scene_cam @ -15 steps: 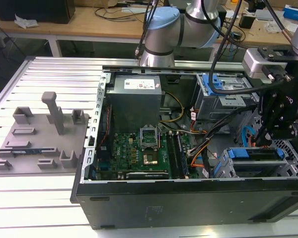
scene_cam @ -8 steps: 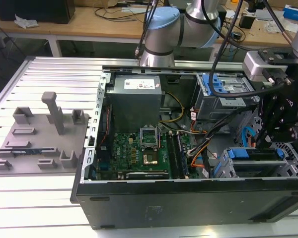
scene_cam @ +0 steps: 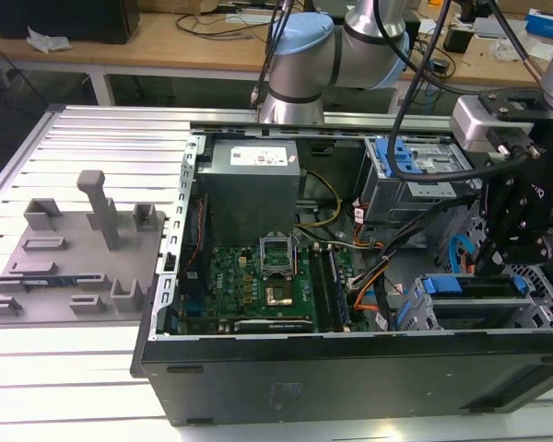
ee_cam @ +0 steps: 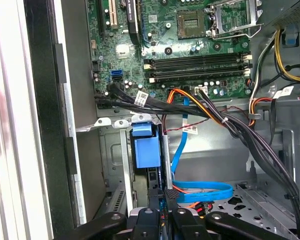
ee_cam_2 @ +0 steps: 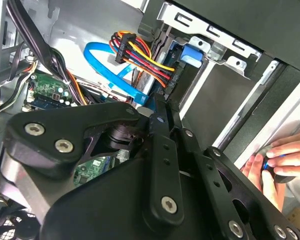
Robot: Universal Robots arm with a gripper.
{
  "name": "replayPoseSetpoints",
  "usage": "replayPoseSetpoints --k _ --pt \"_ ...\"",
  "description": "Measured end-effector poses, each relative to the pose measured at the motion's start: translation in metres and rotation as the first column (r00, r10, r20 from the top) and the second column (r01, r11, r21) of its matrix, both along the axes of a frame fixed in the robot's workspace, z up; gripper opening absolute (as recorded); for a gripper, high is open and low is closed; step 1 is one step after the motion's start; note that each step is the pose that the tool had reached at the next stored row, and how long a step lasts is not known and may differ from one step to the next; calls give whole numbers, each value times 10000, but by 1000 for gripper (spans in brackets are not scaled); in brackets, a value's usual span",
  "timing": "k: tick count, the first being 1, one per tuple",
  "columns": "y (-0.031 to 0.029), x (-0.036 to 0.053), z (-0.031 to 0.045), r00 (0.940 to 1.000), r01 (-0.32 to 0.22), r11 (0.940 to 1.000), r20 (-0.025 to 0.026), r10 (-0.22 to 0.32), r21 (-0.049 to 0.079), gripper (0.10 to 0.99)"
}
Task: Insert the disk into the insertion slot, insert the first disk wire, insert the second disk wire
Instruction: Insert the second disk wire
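The disk (scene_cam: 470, 288) in its blue caddy (ee_cam: 142, 149) sits inside the insertion slot (scene_cam: 546, 296), a grey perforated cage at the case's front, on the exterior view's right. The first disk wire (ee_cam_2: 140, 52), an orange-red bundle with a dark plug, reaches the disk's rear edge beside the blue caddy tab (ee_cam_2: 192, 54). The second disk wire (ee_cam_2: 112, 62), a flat blue cable (ee_cam: 202, 188), loops just behind the disk. My gripper (ee_cam_2: 159, 106) hangs over that spot (scene_cam: 490, 265), its narrow fingers (ee_cam: 172, 200) shut on the blue cable's plug end, close to the disk's back.
The open case holds the motherboard (ee_cam: 190, 45), a grey power supply (scene_cam: 251, 180) and a taller grey bay with blue latches (scene_cam: 407, 170). Black cable bundles (ee_cam: 240, 127) cross beside my gripper. A person's hands hold a small dark object outside the case. A grey fixture (scene_cam: 69, 258) stands outside the case.
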State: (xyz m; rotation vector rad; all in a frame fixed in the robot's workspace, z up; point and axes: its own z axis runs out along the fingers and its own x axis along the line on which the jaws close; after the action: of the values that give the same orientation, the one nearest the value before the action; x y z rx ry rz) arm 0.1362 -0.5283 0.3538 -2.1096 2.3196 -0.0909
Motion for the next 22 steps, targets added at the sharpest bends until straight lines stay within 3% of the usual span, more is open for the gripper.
replayPoseSetpoints --k 22 --pt "-5 25 -64 10000 0 10000 0 0 -1 161"
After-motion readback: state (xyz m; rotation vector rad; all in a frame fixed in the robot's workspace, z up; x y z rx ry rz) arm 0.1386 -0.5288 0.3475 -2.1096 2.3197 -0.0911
